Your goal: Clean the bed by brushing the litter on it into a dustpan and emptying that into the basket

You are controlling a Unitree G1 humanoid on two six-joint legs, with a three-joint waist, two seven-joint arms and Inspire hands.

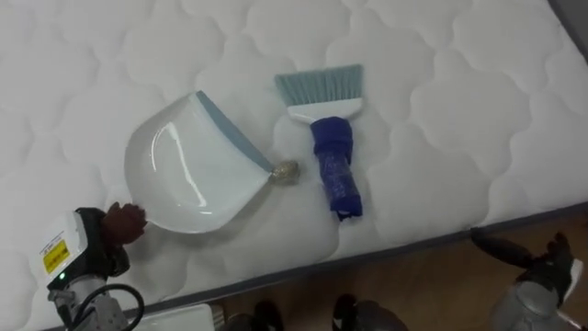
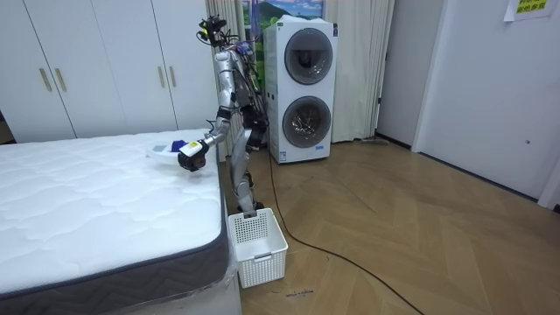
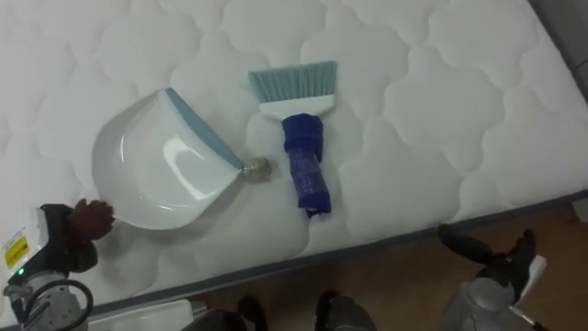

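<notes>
On the white quilted mattress (image 1: 441,119) lies a white dustpan (image 1: 188,170) with a grey-blue lip facing right. A small crumpled scrap (image 1: 286,172) rests at the lip's lower end. Just to the right lies a brush (image 1: 329,119) with pale blue bristles pointing away and a handle wrapped in blue. My left hand (image 1: 92,241) sits at the pan's rear, curled round its reddish-brown handle (image 1: 126,221). My right hand (image 1: 542,274) hangs over the wooden floor off the bed's near edge, fingers relaxed and holding nothing.
I stand at the bed's side near its corner. The grey mattress border (image 1: 413,246) runs along the near edge. A white slatted basket (image 2: 256,245) stands on the floor by the bed. Stacked washing machines (image 2: 302,92) and wardrobes stand behind me.
</notes>
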